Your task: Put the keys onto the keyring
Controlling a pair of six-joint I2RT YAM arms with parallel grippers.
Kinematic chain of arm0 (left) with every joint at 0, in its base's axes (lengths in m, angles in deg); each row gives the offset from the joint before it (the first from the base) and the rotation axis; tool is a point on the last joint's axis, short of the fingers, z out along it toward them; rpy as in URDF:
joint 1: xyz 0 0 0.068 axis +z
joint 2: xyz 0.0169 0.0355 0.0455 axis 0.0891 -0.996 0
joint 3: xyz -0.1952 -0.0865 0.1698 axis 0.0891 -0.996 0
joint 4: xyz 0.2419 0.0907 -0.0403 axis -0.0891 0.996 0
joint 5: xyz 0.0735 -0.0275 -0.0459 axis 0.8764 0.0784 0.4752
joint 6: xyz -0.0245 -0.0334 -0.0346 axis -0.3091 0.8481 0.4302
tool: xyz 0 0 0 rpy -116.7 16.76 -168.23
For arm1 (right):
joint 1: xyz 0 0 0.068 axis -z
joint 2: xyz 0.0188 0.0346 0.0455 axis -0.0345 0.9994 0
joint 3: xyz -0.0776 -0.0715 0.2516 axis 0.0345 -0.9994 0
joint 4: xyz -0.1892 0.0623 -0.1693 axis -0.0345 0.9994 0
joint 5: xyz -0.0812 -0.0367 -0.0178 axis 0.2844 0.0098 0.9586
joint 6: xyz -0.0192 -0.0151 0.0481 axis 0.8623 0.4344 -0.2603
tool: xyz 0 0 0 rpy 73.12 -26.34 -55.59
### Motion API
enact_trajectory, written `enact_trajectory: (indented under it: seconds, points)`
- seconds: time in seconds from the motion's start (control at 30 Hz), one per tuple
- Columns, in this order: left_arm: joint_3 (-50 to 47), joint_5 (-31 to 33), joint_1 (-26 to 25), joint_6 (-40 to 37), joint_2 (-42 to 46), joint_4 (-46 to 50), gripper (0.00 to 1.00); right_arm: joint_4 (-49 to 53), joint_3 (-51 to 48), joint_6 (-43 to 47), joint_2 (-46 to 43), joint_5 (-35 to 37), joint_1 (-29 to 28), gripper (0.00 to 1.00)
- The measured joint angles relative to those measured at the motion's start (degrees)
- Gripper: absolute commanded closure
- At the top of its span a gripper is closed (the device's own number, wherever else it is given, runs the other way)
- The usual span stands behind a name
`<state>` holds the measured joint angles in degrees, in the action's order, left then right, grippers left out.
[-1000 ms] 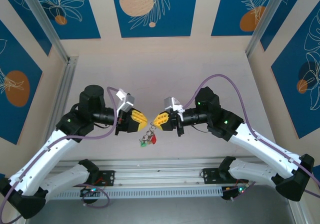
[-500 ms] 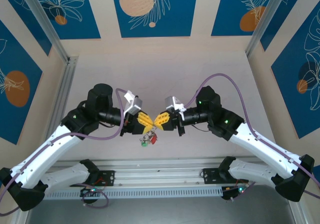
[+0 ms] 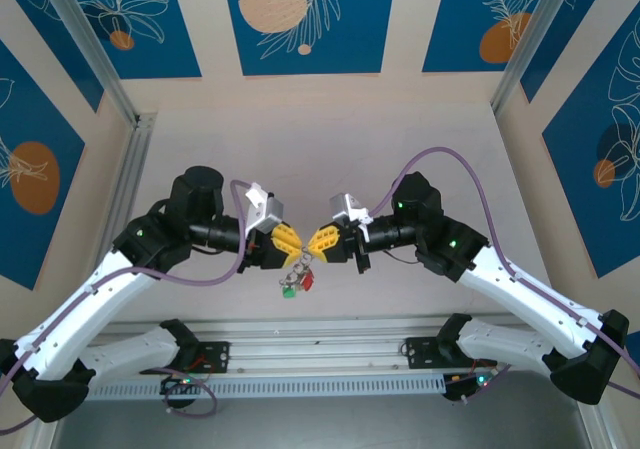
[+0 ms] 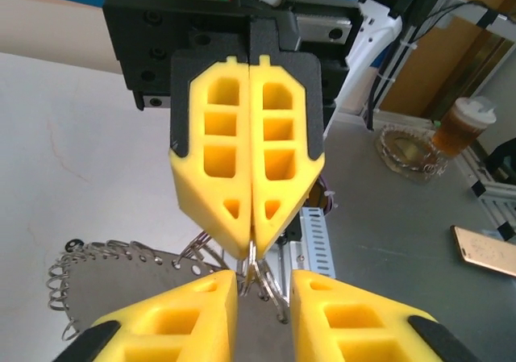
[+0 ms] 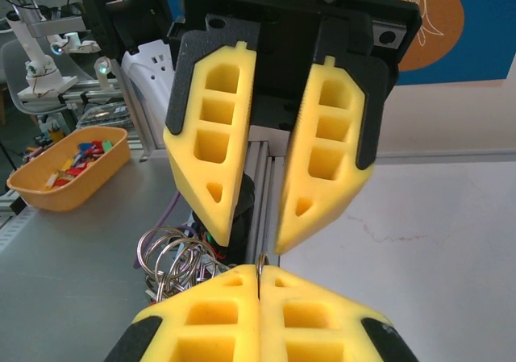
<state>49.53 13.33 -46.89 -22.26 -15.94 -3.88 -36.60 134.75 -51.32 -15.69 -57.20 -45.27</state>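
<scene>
Left end effector [image 3: 293,245] has moved in close — jaws parted
Right end effector [image 3: 312,246] stays clenched on the keyring [image 3: 299,261] — keys [image 3: 294,284] dangle.

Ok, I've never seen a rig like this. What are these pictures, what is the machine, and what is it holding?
These are two robot arms bolted at the near edge of a table, each ending in a yellow two-fingered hand. One picture looks down from above and behind the arms. The other two come from cameras on the wrists, so each shows its own fingers at the bottom and the other hand facing it. The right hand is shut, pinching a thin wire of the keyring, a bunch of metal rings. The left hand faces it with its fingers apart. The keys, red and green, dangle under the rings rather than lying on the table.
</scene>
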Motion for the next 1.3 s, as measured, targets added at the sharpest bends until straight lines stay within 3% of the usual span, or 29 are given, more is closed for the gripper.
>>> enact_trajectory:
  seconds: [0.4, 0.6, 0.9, 1.07, 1.3]
  points:
    - [0.79, 0.37, -0.04, -0.55, -1.29, 0.66, 0.73, -0.13, 0.68, -0.02, 0.02, -0.24, -0.04, 1.0]
    - [1.2, 0.35, -0.11, -0.98, -1.62, 0.66, 0.79, -0.13, 0.7, -0.04, 0.13, -0.48, -0.04, 1.0]
    - [1.97, -0.66, -0.44, -2.1, -2.4, 1.29, 0.99, 0.42, 1.03, -0.39, 0.24, -0.57, -0.11, 1.0]
    - [2.36, -1.01, -0.48, -2.25, -2.4, 1.31, 1.0, 0.46, 1.42, -0.44, 0.26, -0.57, -0.11, 1.0]
    - [2.36, -0.07, -0.52, -2.25, -2.86, 1.25, 1.0, -0.94, 1.44, -1.16, 0.24, 0.26, -0.37, 0.64]
